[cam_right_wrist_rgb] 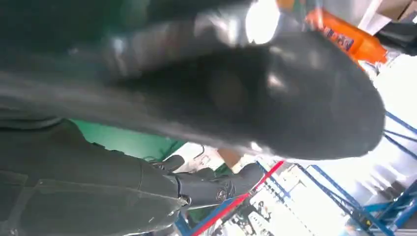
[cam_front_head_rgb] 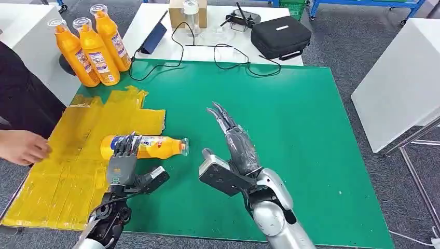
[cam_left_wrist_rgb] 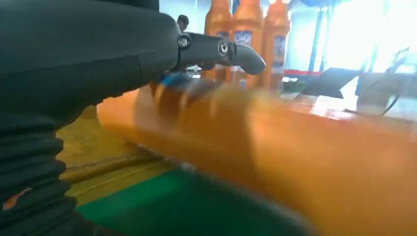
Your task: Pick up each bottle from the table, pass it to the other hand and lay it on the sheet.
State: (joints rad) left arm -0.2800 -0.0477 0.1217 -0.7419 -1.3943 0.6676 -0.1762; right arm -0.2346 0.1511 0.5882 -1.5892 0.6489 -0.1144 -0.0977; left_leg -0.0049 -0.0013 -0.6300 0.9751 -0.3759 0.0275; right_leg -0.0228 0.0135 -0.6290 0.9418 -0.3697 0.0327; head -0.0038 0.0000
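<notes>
An orange bottle (cam_front_head_rgb: 161, 147) lies on its side, its base on the yellow sheet (cam_front_head_rgb: 67, 171) and its cap end over the green mat (cam_front_head_rgb: 311, 129). The fingers of my left hand (cam_front_head_rgb: 127, 166) lie across the bottle's labelled middle, with the thumb spread well clear on the near side. The left wrist view has the bottle (cam_left_wrist_rgb: 295, 157) blurred and close under one finger (cam_left_wrist_rgb: 231, 51). My right hand (cam_front_head_rgb: 233, 155) hovers open over the mat to the right of the cap, holding nothing. Three more orange bottles (cam_front_head_rgb: 98, 49) stand upright beyond the sheet's far corner.
A person's hand (cam_front_head_rgb: 21, 147) rests at the sheet's left edge. Behind the mat, a white table holds a black case (cam_front_head_rgb: 280, 36), a cardboard box (cam_front_head_rgb: 188, 13) and cables. A white table (cam_front_head_rgb: 399, 78) stands to the right.
</notes>
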